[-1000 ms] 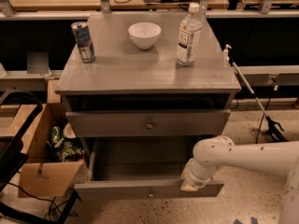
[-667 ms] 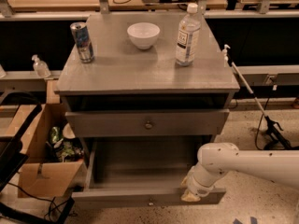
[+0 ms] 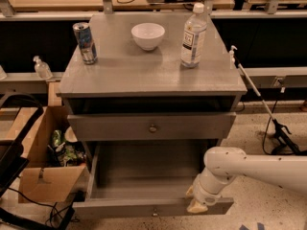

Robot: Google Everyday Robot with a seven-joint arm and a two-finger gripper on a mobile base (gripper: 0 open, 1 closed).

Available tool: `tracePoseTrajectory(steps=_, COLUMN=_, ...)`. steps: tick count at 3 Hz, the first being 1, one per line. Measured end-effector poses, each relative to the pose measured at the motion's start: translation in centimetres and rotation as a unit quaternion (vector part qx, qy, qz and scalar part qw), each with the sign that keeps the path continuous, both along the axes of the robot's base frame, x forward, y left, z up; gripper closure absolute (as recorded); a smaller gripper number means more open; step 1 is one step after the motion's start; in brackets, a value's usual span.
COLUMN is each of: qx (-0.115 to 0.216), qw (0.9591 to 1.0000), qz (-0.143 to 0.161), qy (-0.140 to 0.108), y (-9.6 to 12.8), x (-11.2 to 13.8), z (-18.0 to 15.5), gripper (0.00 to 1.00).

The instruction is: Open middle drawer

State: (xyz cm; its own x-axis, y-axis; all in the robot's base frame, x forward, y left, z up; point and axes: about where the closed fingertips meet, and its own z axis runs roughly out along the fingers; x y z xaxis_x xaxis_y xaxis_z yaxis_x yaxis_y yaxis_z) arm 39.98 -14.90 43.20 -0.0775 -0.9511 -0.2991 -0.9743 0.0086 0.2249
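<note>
Your pincer rests on the right end of the pulled-out bottom drawer; I cannot tell whether it is wide or narrow. The middle drawer, just under the table top, looks shut, its knob untouched. Pull here and you likely drag the bottom drawer further out. Rise carelessly and your arm may strike the front above.

The tool sits at the right front rim of the pulled-out bottom drawer, below the middle drawer, while a can, bowl and bottle stand on the grey tabletop.
</note>
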Motion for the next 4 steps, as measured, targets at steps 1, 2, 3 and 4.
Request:
tracePoseTrajectory(steps=1, qx=0.002, qw=1.0000, qz=0.004, qy=0.006, y=-0.01, x=-0.40, z=0.15, gripper=1.00)
tracePoseTrajectory(steps=2, qx=0.002, qw=1.0000, qz=0.004, qy=0.006, y=-0.01, x=-0.41, z=0.15, gripper=1.00)
tracePoseTrajectory(steps=3, qx=0.004, qw=0.9998, qz=0.010, qy=0.016, y=-0.05, x=-1.08, z=0.15, gripper=1.00)
tracePoseTrajectory(steps=4, qx=0.004, qw=0.9998, qz=0.010, qy=0.016, y=-0.05, x=-1.08, z=0.17, gripper=0.82)
